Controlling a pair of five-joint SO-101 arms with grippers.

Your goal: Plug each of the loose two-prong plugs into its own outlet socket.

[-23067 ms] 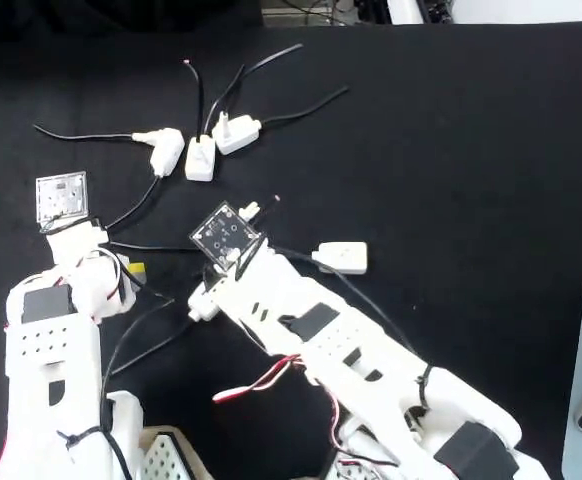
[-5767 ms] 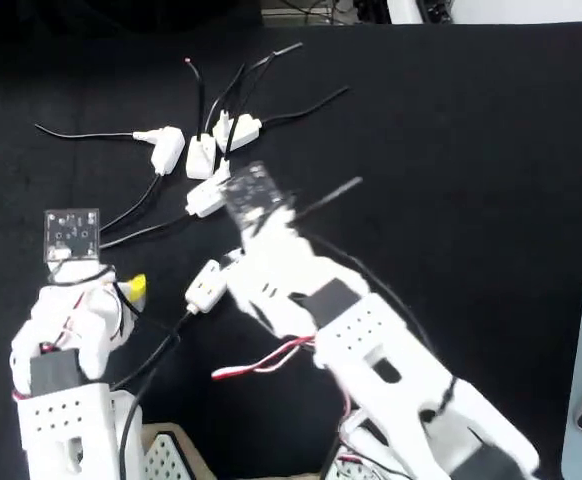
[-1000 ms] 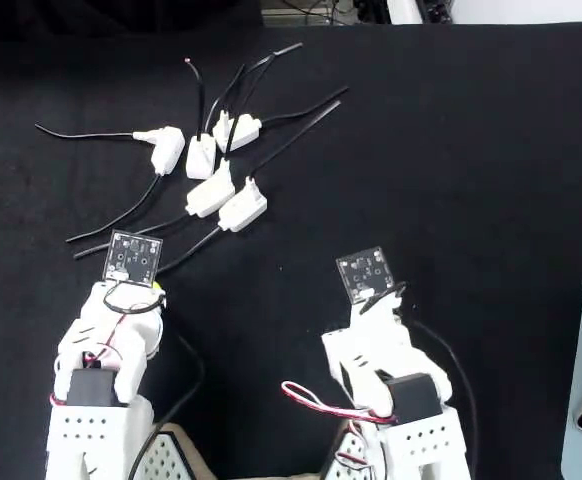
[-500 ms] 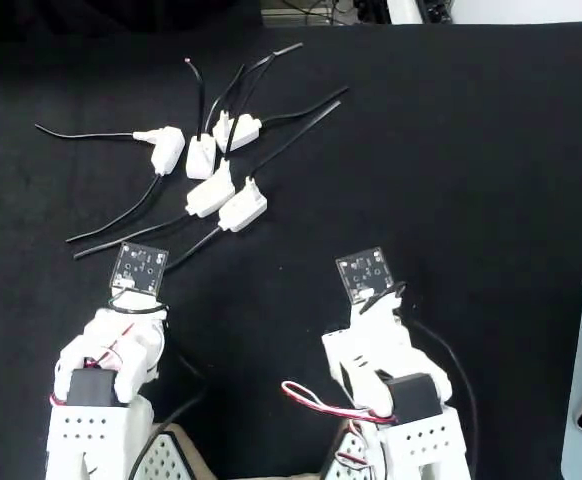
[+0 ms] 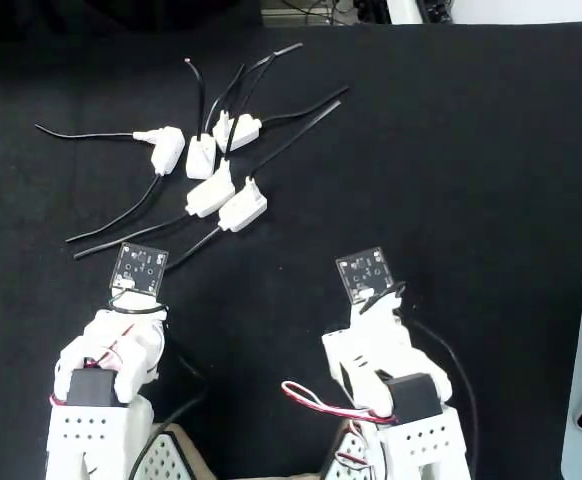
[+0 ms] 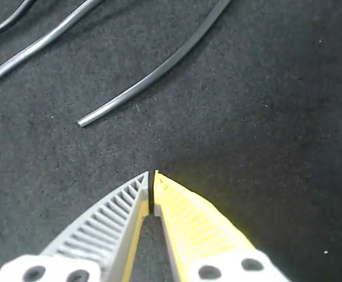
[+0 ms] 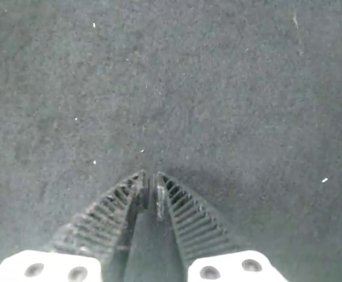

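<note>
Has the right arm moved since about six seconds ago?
Yes. The right arm has drawn back toward its base, away from the white plugs it was reaching among. The right gripper is shut over the black cloth.

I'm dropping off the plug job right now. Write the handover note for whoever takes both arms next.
Left end effector: shut, empty, low over the black table, a loose cord end just ahead.
Right end effector: shut, empty, over bare table.
Things: white pieces clustered ahead of the left arm: nearest piece beside second piece; beyond, angled piece, middle piece, farthest piece.
Done: cannot tell whether any plug is seated.
Left: check each, plug what is loose.
</note>
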